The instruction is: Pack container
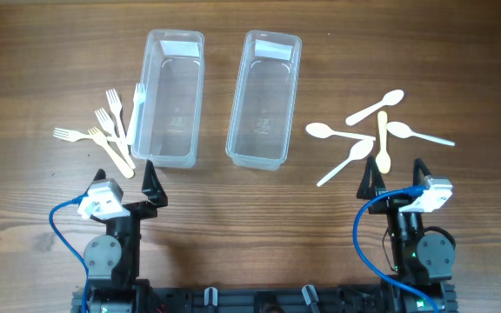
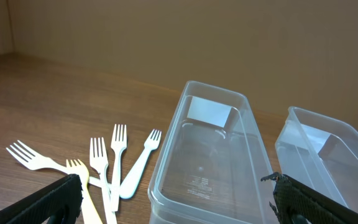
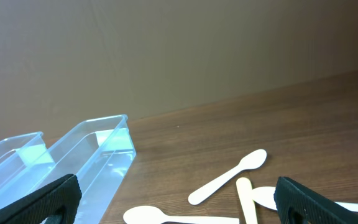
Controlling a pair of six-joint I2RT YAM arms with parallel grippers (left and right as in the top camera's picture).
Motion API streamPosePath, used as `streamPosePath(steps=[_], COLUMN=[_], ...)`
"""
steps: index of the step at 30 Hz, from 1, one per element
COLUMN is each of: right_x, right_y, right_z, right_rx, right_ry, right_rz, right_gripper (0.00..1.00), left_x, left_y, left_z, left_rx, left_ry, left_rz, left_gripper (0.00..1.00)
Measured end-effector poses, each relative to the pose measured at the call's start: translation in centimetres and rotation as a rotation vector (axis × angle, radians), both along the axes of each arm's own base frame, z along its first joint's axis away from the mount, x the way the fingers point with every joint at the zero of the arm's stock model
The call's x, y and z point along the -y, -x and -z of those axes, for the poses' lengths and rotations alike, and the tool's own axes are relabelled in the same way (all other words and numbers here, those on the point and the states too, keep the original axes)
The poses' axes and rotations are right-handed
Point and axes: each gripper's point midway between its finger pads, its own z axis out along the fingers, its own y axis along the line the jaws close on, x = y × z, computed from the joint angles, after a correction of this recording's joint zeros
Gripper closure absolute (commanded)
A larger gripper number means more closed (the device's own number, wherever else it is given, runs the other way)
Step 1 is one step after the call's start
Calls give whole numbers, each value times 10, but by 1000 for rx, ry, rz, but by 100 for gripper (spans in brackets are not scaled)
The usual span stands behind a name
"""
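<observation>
Two clear, empty rectangular containers stand side by side at the back: the left container [image 1: 174, 96] and the right container [image 1: 264, 97]. Several white and cream forks [image 1: 107, 130] lie to the left of the left container. Several spoons [image 1: 377, 130] lie to the right of the right container. My left gripper [image 1: 126, 178] is open and empty, just in front of the forks and the left container's near end. My right gripper [image 1: 396, 176] is open and empty, just in front of the spoons. The left wrist view shows the forks [image 2: 114, 168] and the left container [image 2: 216, 87]. The right wrist view shows the spoons [image 3: 229, 177] and the right container [image 3: 98, 155].
The wooden table [image 1: 250, 209] is bare between the two arms and in front of the containers. The right container also shows in the left wrist view [image 2: 328, 155]. The left container shows at the edge of the right wrist view [image 3: 11, 152].
</observation>
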Motion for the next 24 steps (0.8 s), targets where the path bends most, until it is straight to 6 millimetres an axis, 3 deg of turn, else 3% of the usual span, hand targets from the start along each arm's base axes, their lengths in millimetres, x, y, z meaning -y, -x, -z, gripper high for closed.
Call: streamPosePath(steps=[4,9,13,14,16,18,19,21,24], right_x=[0,0,0,0,0,0,0,0,0], right_y=[0,0,0,0,0,0,0,0,0], right_z=[0,0,1,0,1,0,0,0,0], right_rx=[0,0,-2,0,-2,0,-1,0,0], right_ry=[0,0,0,0,0,0,0,0,0], right_rz=[0,0,0,0,0,0,0,0,0], right_gripper=[0,0,0,0,0,0,0,0,0], left_x=[0,-4,-31,-39,-54,-71,-73,-77,-70], left_y=[0,2,16,14,8,-25,-31,-66,-116], left_z=[0,-22,-94,-121,-148,-184,-179,-178,-119], left_rx=[2,46,-8,-47,-194,-357,-450,-555,-729], left_ry=[3,8,-1,-9,-45,-90,-104,-93,-80], left_rz=[0,-26,-185,-231,-322,-414,-418,-397,-323], left_gripper=[0,0,0,0,0,0,0,0,0])
